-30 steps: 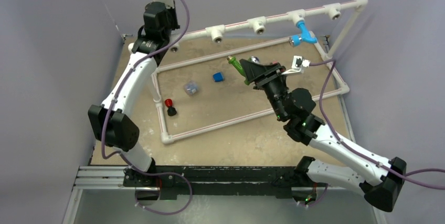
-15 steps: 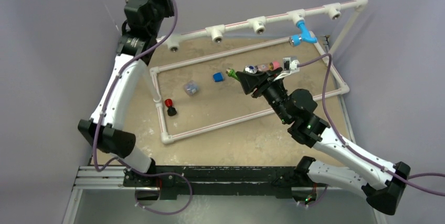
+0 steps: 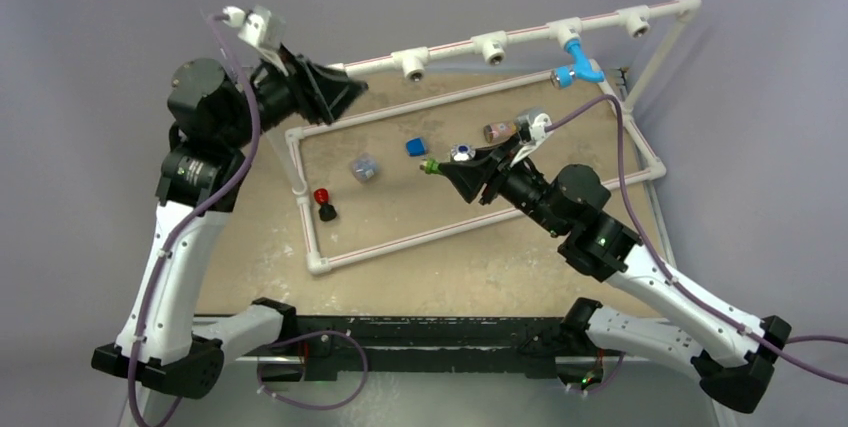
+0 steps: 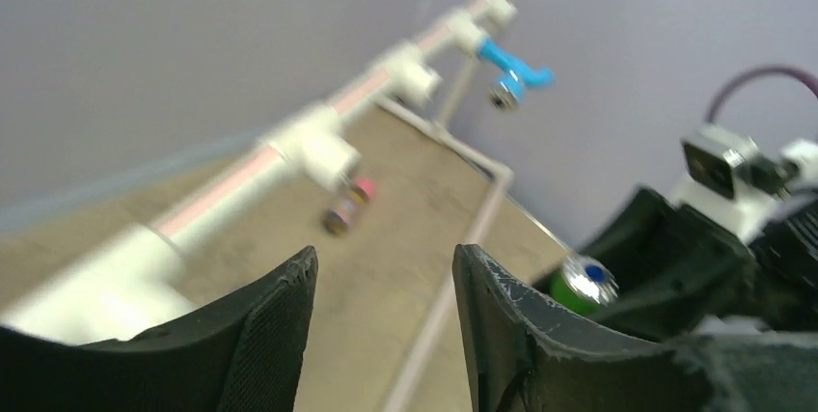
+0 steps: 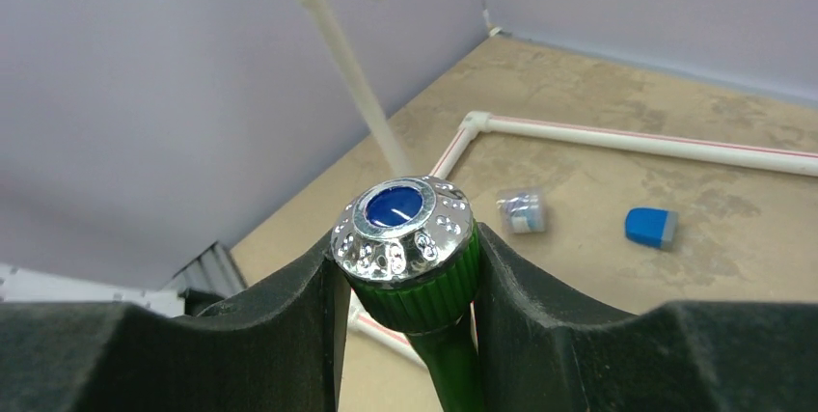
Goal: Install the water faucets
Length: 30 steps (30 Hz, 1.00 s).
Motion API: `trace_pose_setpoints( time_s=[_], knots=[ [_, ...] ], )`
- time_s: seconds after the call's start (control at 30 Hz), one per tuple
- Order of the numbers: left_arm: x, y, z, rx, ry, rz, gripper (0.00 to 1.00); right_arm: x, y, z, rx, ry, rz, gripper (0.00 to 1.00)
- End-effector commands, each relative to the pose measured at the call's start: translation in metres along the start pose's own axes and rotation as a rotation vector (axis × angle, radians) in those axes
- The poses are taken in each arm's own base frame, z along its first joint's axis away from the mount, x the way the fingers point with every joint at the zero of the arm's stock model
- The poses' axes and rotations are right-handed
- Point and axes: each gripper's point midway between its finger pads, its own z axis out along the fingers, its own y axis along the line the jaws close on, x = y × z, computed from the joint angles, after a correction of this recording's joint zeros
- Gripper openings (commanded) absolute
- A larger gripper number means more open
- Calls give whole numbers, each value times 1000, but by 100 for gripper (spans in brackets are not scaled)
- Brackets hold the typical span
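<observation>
My right gripper [image 3: 462, 159] is shut on the green faucet [image 5: 413, 256] by its ribbed collar, silvery blue-centred cap [image 5: 401, 224] toward the camera. It holds the faucet above the board; the green tip [image 3: 431, 166] pokes out left. The green faucet also shows in the left wrist view [image 4: 576, 288]. The light blue faucet [image 3: 581, 64] sits in a T-fitting on the raised white pipe rail [image 3: 455, 45], and shows in the left wrist view [image 4: 509, 68]. My left gripper [image 3: 340, 89] is open and empty beside the rail's left end, its fingers [image 4: 273, 325] wide apart.
Open T-fittings [image 3: 412, 64] [image 3: 492, 48] [image 3: 638, 22] line the rail. Inside the white pipe frame [image 3: 318, 265] lie a blue block [image 3: 416, 146], a clear cap [image 3: 364, 168], a red-and-black piece [image 3: 324, 204] and a pink-capped brown cylinder [image 3: 497, 131].
My left arm has swung up and turned so its gripper now points right at the rail's left end. My right gripper has moved a little with the green faucet.
</observation>
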Motion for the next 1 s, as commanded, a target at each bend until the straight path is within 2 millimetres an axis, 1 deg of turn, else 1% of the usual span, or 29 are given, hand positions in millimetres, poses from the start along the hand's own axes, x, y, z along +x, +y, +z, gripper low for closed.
trace_pose_setpoints(
  time_s=[0.0, 0.1, 0.17, 0.3, 0.47, 0.53, 0.63, 0.67, 0.7, 0.77, 0.87, 0.97],
  knots=[
    [85, -47, -23, 280, 267, -281, 56, -14, 30, -14, -135, 21, -14, 0],
    [117, -61, -41, 370, 364, -379, 59, -8, 38, -17, -178, 56, 28, 0],
    [130, -70, -53, 434, 406, -415, 61, -4, 45, -19, -210, 77, 62, 0],
    [149, -87, -77, 561, 485, -452, 66, 3, 60, -20, -278, 129, 137, 0],
    [173, -93, -96, 632, 570, -518, 69, 9, 81, -17, -386, 165, 248, 0],
    [179, -95, -102, 651, 589, -547, 70, 9, 84, -13, -401, 166, 283, 0],
    [182, -98, -108, 667, 594, -566, 70, 10, 88, -6, -419, 164, 336, 0],
    [183, -99, -109, 670, 596, -570, 70, 9, 89, -3, -427, 154, 342, 0],
    [184, -99, -110, 674, 598, -574, 70, 2, 91, 2, -433, 126, 359, 0],
    [185, -98, -110, 668, 597, -577, 70, 5, 93, 10, -446, 144, 383, 0],
    [185, -97, -109, 659, 596, -584, 70, 14, 91, 22, -425, 171, 417, 0],
    [187, -95, -106, 635, 588, -582, 70, 19, 93, 28, -435, 183, 451, 0]
  ],
)
